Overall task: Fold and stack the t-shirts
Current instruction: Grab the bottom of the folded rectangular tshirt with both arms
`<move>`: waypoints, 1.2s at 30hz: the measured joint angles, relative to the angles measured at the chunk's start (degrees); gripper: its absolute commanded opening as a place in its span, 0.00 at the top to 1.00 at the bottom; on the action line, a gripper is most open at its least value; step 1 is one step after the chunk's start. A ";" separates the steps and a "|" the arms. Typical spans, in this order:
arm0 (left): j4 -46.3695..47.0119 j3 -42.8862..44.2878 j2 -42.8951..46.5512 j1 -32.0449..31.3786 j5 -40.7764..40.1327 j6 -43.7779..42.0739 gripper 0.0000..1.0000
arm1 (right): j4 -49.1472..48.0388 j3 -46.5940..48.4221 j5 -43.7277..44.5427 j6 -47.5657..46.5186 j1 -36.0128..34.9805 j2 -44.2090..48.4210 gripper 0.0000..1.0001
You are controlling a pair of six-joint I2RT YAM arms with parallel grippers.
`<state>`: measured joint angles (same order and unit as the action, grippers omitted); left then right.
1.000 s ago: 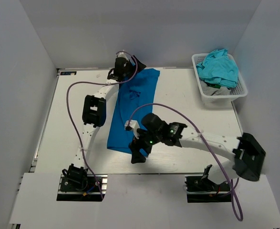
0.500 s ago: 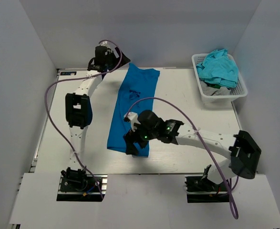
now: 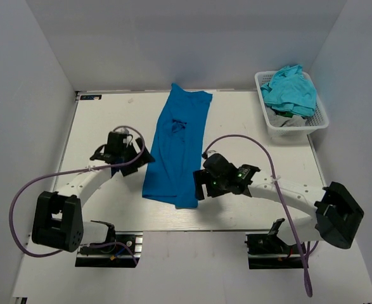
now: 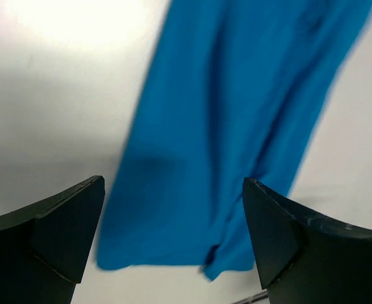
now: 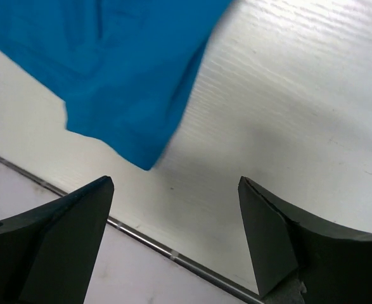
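Note:
A royal blue t-shirt (image 3: 176, 152) lies folded into a long narrow strip down the middle of the table, collar end far, hem end near. My left gripper (image 3: 140, 158) hovers open just left of the strip's lower half; in the left wrist view the t-shirt (image 4: 236, 126) fills the space beyond the open gripper (image 4: 173, 183). My right gripper (image 3: 199, 185) stands open just right of the near hem corner, holding nothing. In the right wrist view the hem corner of the t-shirt (image 5: 109, 63) lies ahead and to the left of the gripper (image 5: 176, 180). Turquoise t-shirts (image 3: 290, 88) are piled in the basket.
A white lattice basket (image 3: 296, 126) stands at the table's far right corner. The table's near edge (image 5: 141, 237) runs just below the right gripper. Grey walls enclose the table on three sides. Purple cables loop above both arms.
My left arm swung from the shirt's far collar end back to the near left of the strip. My right gripper moved right, off the near hem. The shirt stays flat.

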<state>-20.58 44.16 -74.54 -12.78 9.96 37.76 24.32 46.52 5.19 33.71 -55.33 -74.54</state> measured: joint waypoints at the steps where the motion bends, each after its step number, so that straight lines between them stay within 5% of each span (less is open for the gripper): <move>1: -0.31 -2.51 0.07 0.04 0.37 0.35 0.00 | 0.02 -0.15 -0.09 0.35 0.22 -1.07 0.16; 14: -2.29 -8.68 0.28 0.20 -0.17 1.03 0.00 | 1.53 8.55 -3.65 -0.94 1.07 -19.89 0.23; 21: 1.25 -13.84 4.63 0.17 -0.13 1.33 0.00 | 3.78 14.51 -5.25 -1.62 -1.05 -25.22 0.37; 24: 3.13 -15.63 6.25 0.04 0.63 1.60 0.12 | 5.27 16.57 -5.40 -1.75 -2.03 -27.02 0.48; 36: 6.40 -20.11 7.87 -3.56 2.99 2.73 0.43 | 8.57 18.67 -5.79 -0.85 -2.86 -28.68 0.67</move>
<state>-14.17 24.05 -66.67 -16.34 12.95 40.49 32.88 65.19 -0.60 32.86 -58.19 -103.22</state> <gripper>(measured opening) 0.596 0.344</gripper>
